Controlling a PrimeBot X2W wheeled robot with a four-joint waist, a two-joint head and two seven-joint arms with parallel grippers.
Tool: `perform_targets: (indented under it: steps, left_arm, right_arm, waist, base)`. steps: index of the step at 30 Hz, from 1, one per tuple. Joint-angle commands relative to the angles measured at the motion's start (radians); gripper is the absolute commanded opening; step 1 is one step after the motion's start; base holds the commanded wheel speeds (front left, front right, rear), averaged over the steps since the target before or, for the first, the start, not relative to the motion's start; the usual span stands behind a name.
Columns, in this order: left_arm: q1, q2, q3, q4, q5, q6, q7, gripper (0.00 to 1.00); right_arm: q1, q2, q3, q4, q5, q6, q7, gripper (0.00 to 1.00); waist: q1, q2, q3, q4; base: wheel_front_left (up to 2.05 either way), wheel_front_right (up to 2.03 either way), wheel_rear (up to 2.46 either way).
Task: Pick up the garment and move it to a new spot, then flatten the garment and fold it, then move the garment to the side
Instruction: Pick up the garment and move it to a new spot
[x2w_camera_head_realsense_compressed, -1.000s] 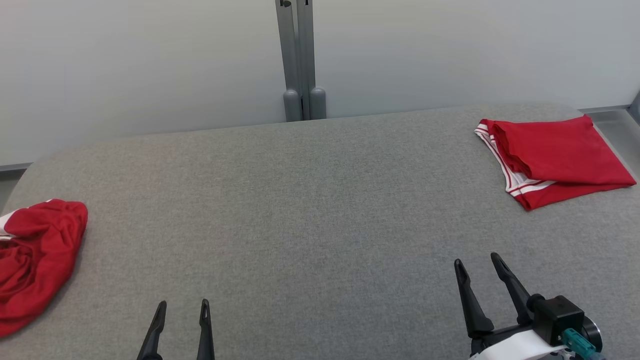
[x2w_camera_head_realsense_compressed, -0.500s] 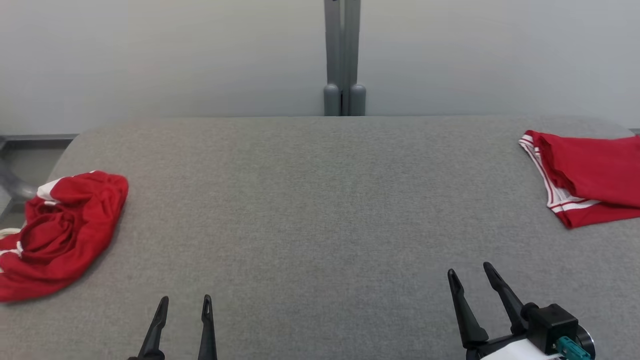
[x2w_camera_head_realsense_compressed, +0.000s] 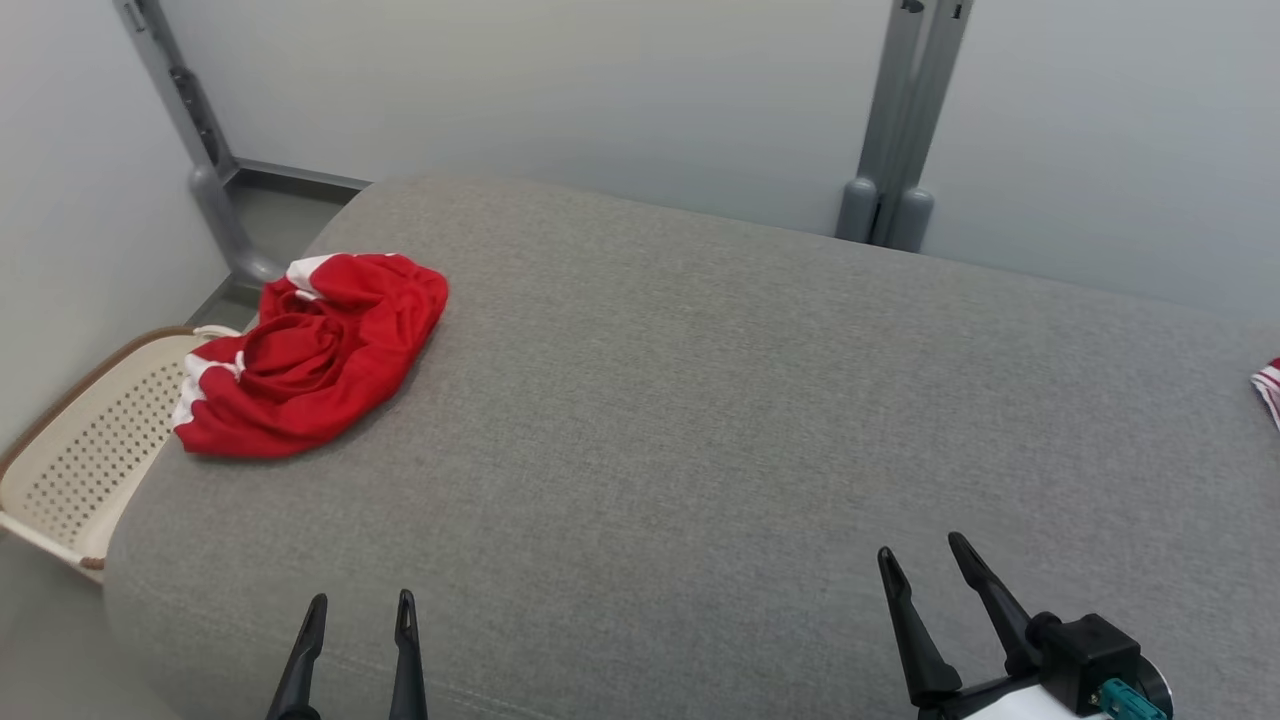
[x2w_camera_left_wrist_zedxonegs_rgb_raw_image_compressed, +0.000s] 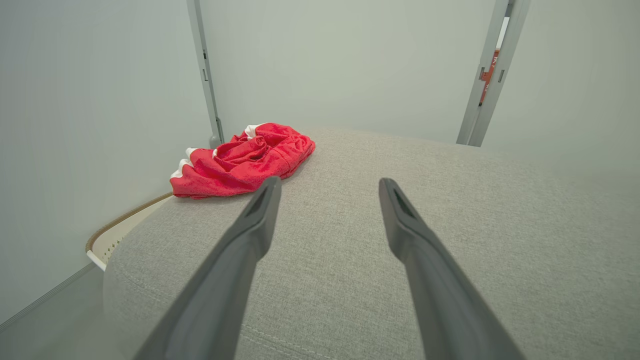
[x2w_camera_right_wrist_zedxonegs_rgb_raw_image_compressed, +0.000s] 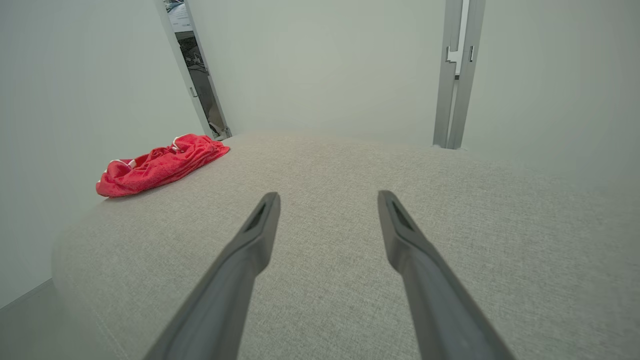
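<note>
Over at the bench's (x2w_camera_head_realsense_compressed: 700, 400) far-left corner, the red garment (x2w_camera_head_realsense_compressed: 310, 360) is lying crumpled, untouched. Well apart, left gripper (x2w_camera_head_realsense_compressed: 362, 600) and right gripper (x2w_camera_head_realsense_compressed: 920, 546) are hovering empty, fingers (x2w_camera_left_wrist_zedxonegs_rgb_raw_image_compressed: 260, 215) wide. Pickup is pending; next likely needs a left reach, pinching cloth.

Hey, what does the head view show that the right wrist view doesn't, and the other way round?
The head view adds the cream perforated basket at lower left, the left gripper, and a red-and-white fabric edge at far right. The right wrist view adds a cluttered gap between wall panels. Both share the crumpled red garment, the grey table and the open right gripper.
</note>
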Motion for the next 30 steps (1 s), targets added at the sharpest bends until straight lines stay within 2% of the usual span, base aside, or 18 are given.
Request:
perform_targets:
  steps: [1,5,17,25,30]
  left_arm:
    - [0.012,0.001,0.003,-0.007,0.006,0.003,0.000,1.00]
    - [0.012,0.001,0.019,-0.024,0.001,0.013,0.000,1.00]
    - [0.012,0.001,0.020,-0.052,-0.020,0.045,0.000,1.00]
    - [-0.049,0.001,0.051,-0.051,-0.005,0.024,0.000,1.00]
    - [-0.172,0.001,0.092,-0.050,0.005,0.010,0.000,1.00]
  right_arm:
    - [-0.001,0.001,0.001,-0.001,0.001,-0.002,-0.003,1.00]
    - [-0.008,0.004,0.017,0.004,0.002,-0.002,-0.003,1.00]
    - [-0.027,-0.007,0.028,0.010,0.008,-0.002,-0.003,1.00]
    - [-0.028,-0.022,0.016,-0.005,0.002,-0.002,-0.003,1.00]
    - [-0.077,-0.084,0.019,-0.027,-0.013,-0.002,-0.003,1.00]
  waist:
    - [0.0000,0.0000,0.003,0.095]
    - [0.0000,0.0000,0.011,0.121]
    - [0.0000,0.0000,0.033,0.139]
    - [0.0000,0.0000,0.070,0.141]
    - [0.0000,0.0000,0.184,0.108]
  base:
    - [0.00,0.00,0.00]
    - [0.00,0.00,0.00]
    - [0.00,0.00,0.00]
    - [0.00,0.00,0.00]
    - [0.00,0.00,0.00]
